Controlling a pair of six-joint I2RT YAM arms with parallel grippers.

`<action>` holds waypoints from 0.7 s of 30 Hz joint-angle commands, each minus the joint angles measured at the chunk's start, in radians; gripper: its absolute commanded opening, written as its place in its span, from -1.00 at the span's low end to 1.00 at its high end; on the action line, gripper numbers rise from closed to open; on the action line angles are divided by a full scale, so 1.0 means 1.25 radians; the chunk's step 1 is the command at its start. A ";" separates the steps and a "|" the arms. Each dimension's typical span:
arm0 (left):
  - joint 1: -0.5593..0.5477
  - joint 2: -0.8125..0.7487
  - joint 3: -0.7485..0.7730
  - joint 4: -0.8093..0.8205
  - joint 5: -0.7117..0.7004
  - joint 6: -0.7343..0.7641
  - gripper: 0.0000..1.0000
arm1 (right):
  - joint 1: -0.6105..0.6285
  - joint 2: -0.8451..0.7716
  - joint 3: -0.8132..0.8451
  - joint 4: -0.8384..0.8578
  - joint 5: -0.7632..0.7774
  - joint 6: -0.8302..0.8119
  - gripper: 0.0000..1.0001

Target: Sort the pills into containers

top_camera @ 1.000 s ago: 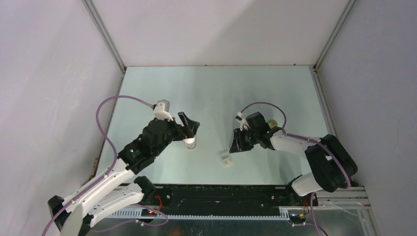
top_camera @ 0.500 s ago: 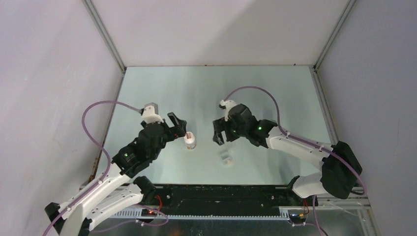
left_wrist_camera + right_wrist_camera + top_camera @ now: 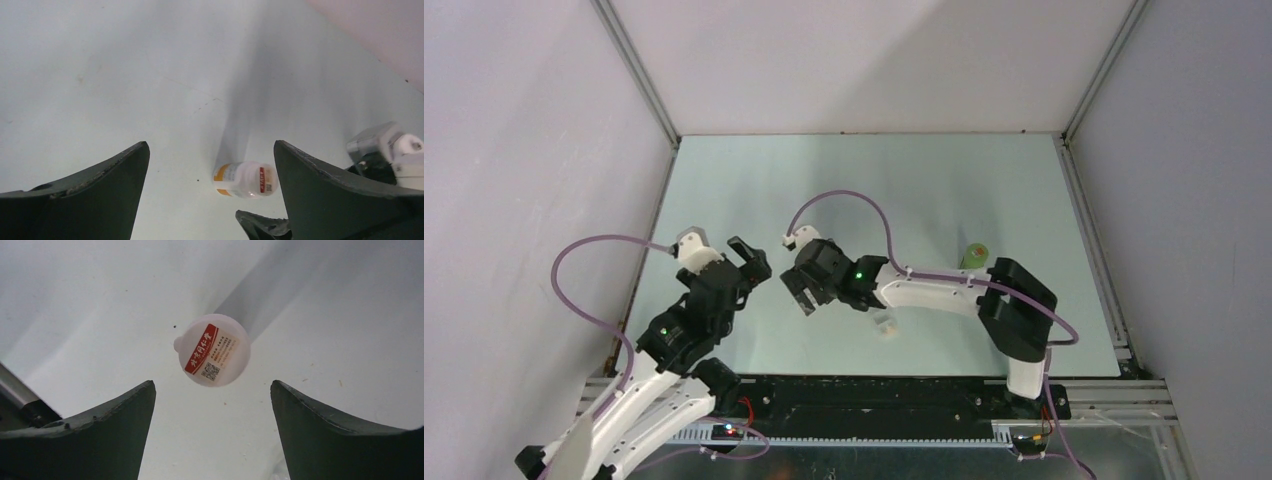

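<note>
A small white pill bottle (image 3: 214, 350) with a red and orange label stands upright on the table. My right gripper (image 3: 212, 384) hangs above it, open, and the cap lies just beyond the fingertips. In the top view my right gripper (image 3: 807, 293) hides the bottle. The left gripper (image 3: 211, 145) is open and empty, and it sits back to the left of the bottle (image 3: 245, 179). In the top view the left gripper (image 3: 752, 262) is apart from the right one. The translucent containers (image 3: 885, 323) lie under the right forearm. No pills show.
A green bottle (image 3: 975, 256) stands alone at the right of the table (image 3: 874, 180). Metal frame rails (image 3: 639, 80) and grey walls close in the left, back and right sides. The right arm stretches across the middle of the table.
My right arm has swung left from near the green bottle to above the white bottle, and its jaws have opened. The left arm has drawn back to the left, away from the white bottle.
</note>
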 commanded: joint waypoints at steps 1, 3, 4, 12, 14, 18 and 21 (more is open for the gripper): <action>0.049 -0.028 -0.026 -0.034 -0.032 -0.069 0.99 | 0.009 0.049 0.063 -0.007 0.076 0.029 0.77; 0.070 -0.040 -0.042 -0.029 -0.013 -0.076 0.99 | 0.009 0.075 0.078 -0.003 0.074 0.031 0.74; 0.076 -0.048 -0.053 -0.026 0.001 -0.078 0.99 | 0.009 0.082 0.091 -0.004 0.071 0.033 0.72; 0.098 -0.056 -0.097 0.010 0.058 -0.071 0.99 | -0.026 0.130 0.121 -0.005 0.001 0.094 0.12; 0.099 -0.046 -0.112 0.022 0.073 -0.065 0.99 | -0.035 0.120 0.119 -0.006 -0.012 0.106 0.00; 0.099 -0.018 -0.131 0.041 0.104 -0.054 0.99 | -0.043 0.087 0.106 -0.013 -0.016 0.112 -0.10; 0.098 0.014 -0.136 0.083 0.173 -0.020 0.99 | -0.056 0.046 0.083 -0.033 -0.014 0.109 -0.11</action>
